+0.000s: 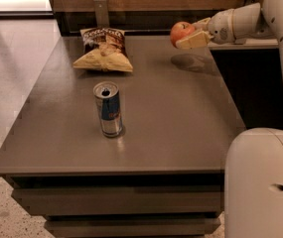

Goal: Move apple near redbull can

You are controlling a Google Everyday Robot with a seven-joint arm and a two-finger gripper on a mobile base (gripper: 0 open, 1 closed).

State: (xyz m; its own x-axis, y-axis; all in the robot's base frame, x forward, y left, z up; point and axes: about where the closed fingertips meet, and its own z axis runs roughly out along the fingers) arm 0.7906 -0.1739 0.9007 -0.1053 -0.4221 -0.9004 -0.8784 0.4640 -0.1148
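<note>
While the gripper (pixel 189 33) hangs over the far right corner of the table (pixel 180 128), it is clenched on the apple (pixel 180 31), which sits between its two fingers, clear of the surface. A soft shadow (pixel 193 62) lies on the tabletop just below, apart from the fruit, so I judge the apple to be in the air and not resting. The arm (pixel 240 20) reaches in from the right edge, and the apple is at its leading end, facing the picture's left.

What the coming move turns on is the diagonal to the can (pixel 108 110). It stands upright in the middle of the table's left half, well apart from the apple, and from the gripper it lies toward the near edge and to the picture's left. Its long axis is vertical, with the open top facing up. Being slim and tall, it would likely tip if nudged from the side. I judge the apple should travel along that diagonal and come down on the can's far-right flank, stopping just beside it without touching.

A bag (pixel 104 51) lies at the far left, behind the can and off the straight line between apple and can, so the bare tabletop between them looks open. With one arm only, there is no choice of reach to make.
</note>
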